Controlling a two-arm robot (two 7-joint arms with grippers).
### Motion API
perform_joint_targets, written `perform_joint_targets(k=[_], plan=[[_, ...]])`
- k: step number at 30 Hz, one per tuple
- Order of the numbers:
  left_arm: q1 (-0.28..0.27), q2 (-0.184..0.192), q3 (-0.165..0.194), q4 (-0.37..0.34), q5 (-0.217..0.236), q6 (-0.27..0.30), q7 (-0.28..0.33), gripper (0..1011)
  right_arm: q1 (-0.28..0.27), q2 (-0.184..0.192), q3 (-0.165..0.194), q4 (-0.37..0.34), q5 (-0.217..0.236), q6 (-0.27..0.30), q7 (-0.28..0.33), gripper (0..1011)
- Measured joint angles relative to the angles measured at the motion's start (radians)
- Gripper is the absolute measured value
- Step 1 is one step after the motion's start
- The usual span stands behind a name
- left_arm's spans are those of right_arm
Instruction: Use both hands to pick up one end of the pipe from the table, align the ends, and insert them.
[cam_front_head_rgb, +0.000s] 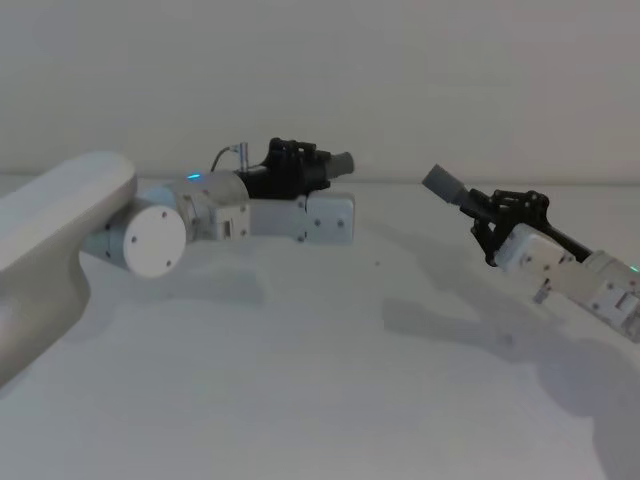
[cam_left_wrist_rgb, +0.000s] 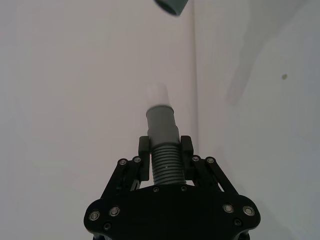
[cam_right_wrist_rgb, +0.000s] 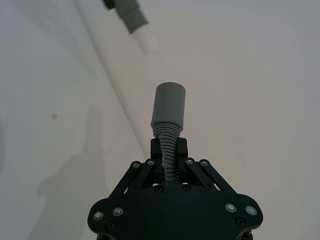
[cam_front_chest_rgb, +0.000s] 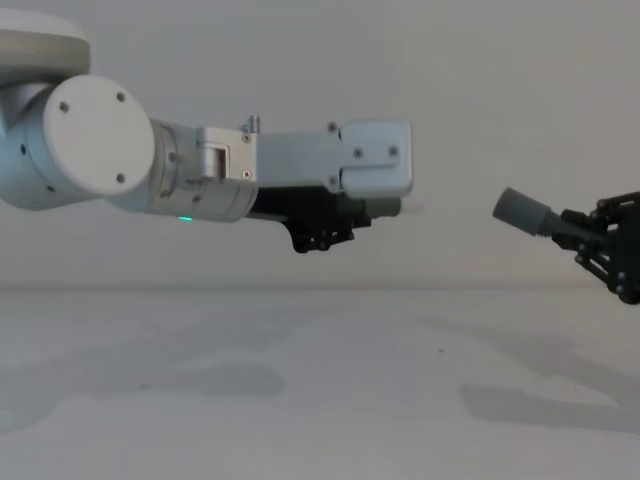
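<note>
Now — both ends airborne. My left gripper (cam_left_wrist_rgb: 165, 155) clamped on ribbed tube (cam_left_wrist_rgb: 166, 167), spigot end (cam_left_wrist_rgb: 161, 120) ahead of fingertips; right gripper (cam_right_wrist_rgb: 167, 152) clamped behind collar end (cam_right_wrist_rgb: 168, 104). Gap between mouths, axes tilted — level right wrist, then close slowly, straight.

The robot has thick silver-white cylindrical arms with round, screw-dotted joint caps and small green lights, each ending in a boxy pale wrist block and a black, angular two-fingered gripper, the left gripper (cam_front_head_rgb: 318, 170) and right gripper (cam_front_head_rgb: 492, 212), studded with silver screws.
</note>
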Motion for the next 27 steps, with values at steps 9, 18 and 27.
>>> perform_joint_targets(k=[9, 18, 27], plan=[[-0.009, 0.041, 0.067, -0.062, 0.149, -0.070, 0.074, 342, 0.058, 0.030, -0.037, 0.085, -0.131, -0.101, -0.047, 142], [-0.013, 0.065, 0.107, -0.103, 0.243, -0.104, 0.115, 342, 0.090, 0.044, -0.058, 0.130, -0.195, -0.152, -0.073, 142], [-0.015, 0.079, 0.128, -0.126, 0.293, -0.123, 0.137, 342, 0.108, 0.042, -0.054, 0.152, -0.176, -0.209, -0.070, 142]])
